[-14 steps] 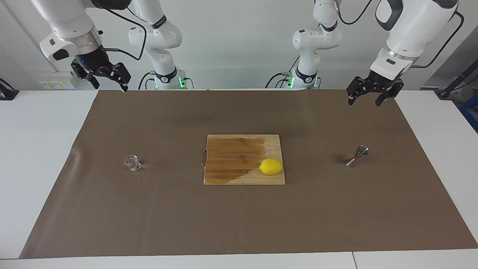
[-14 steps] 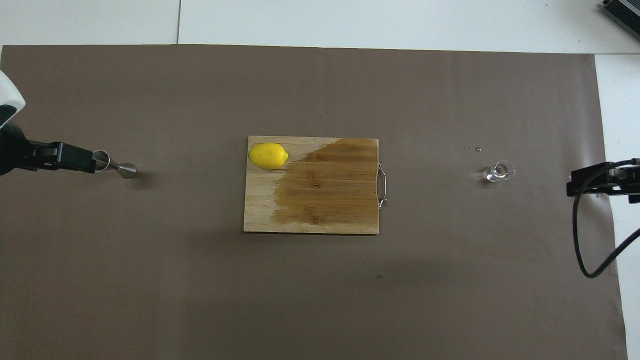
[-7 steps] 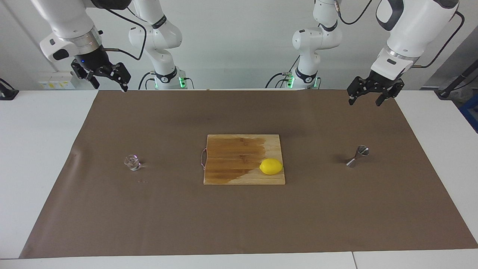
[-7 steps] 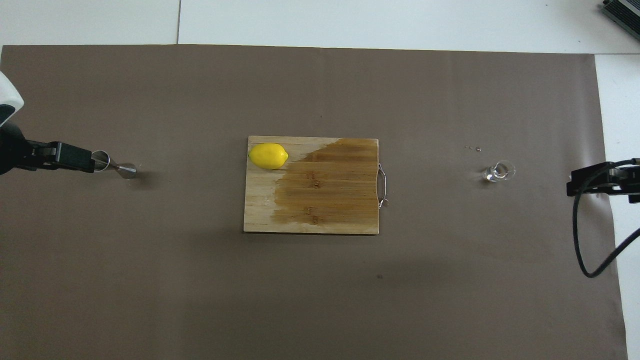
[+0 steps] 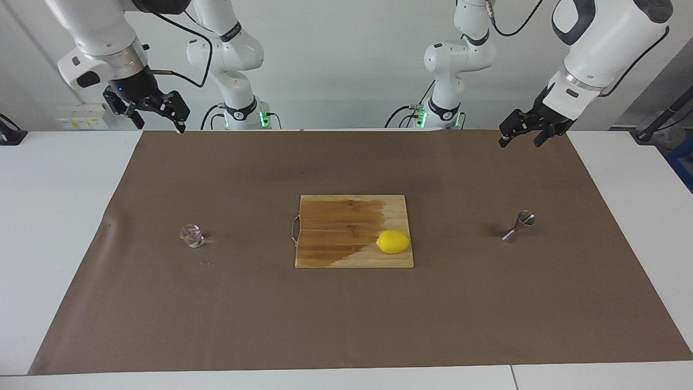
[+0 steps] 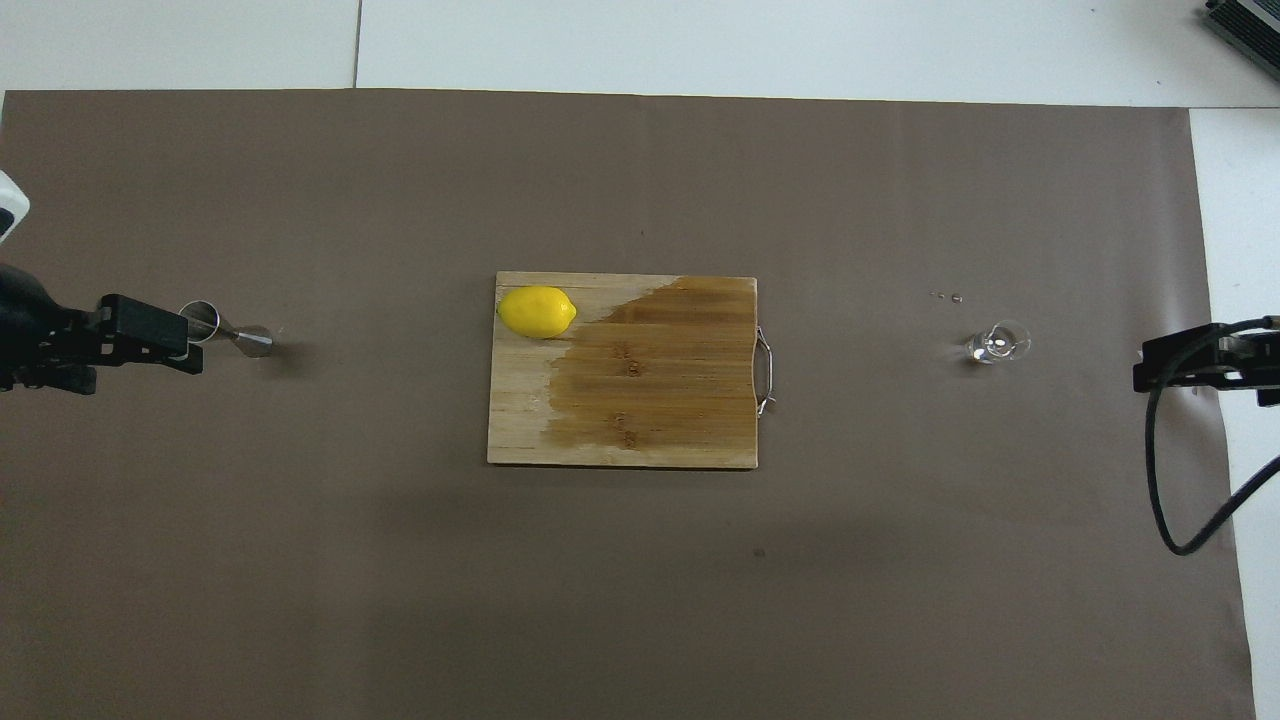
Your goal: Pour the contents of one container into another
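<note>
The small clear glass cup (image 5: 191,236) (image 6: 997,343) stands upright on the brown mat toward the right arm's end. The steel jigger (image 5: 518,226) (image 6: 228,330) stands upright toward the left arm's end. My left gripper (image 5: 520,140) (image 6: 192,348) hangs open and empty, tilted, high over the mat; from overhead it overlaps the jigger's rim, but the facing view shows it well clear of it. My right gripper (image 5: 159,122) (image 6: 1140,372) waits open and empty, high over the mat's edge at its own end, apart from the cup.
A wooden cutting board (image 5: 335,216) (image 6: 650,400) with a wet stain and a metal handle lies mid-mat, a lemon (image 5: 393,241) (image 6: 537,311) on its corner. A few drops (image 6: 945,296) lie beside the cup. A black cable (image 6: 1160,480) hangs from the right arm.
My left gripper has tilted, its fingers swinging toward the table's middle. The right gripper, cup and jigger have not moved.
</note>
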`<state>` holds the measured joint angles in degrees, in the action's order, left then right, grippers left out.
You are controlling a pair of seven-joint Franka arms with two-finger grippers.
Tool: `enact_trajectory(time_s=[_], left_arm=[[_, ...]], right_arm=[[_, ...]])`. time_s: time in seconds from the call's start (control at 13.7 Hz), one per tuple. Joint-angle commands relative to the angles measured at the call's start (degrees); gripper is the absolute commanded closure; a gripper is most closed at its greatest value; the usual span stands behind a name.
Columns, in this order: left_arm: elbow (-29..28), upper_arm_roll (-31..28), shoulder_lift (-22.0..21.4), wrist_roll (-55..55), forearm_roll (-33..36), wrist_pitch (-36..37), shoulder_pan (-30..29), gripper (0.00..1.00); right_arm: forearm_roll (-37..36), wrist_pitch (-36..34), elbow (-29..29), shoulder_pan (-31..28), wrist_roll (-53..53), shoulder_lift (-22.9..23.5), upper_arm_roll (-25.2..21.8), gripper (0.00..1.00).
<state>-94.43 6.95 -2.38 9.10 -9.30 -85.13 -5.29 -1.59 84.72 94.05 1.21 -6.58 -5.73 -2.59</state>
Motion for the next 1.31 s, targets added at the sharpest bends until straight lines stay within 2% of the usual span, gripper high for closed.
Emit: enact_trajectory(time_s=[0.0, 0.36, 0.66, 0.8, 1.24], left_arm=[[1.25, 0.0, 0.88, 8.54, -5.35, 4.08, -1.82, 0.0], [10.21, 0.08, 8.87, 22.34, -17.39, 13.48, -7.96, 0.0], [16.45, 0.08, 16.25, 39.9, -27.41, 23.85, -11.05, 0.0], [17.79, 0.43, 18.98, 44.41, -31.12, 24.22, -12.89, 0.0], [17.7, 0.17, 22.94, 49.44, -42.19, 23.69, -16.76, 0.0]], right_arm=[[0.1, 0.01, 0.17, -0.07, 1.31, -0.59, 0.04, 0.0], [0.1, 0.01, 0.17, -0.07, 1.22, -0.51, 0.04, 0.0], [0.1, 0.01, 0.17, -0.07, 1.31, -0.59, 0.04, 0.0], [0.1, 0.01, 0.17, -0.07, 1.31, -0.59, 0.04, 0.0], [0.1, 0.19, 0.17, -0.07, 1.39, -0.59, 0.48, 0.0]])
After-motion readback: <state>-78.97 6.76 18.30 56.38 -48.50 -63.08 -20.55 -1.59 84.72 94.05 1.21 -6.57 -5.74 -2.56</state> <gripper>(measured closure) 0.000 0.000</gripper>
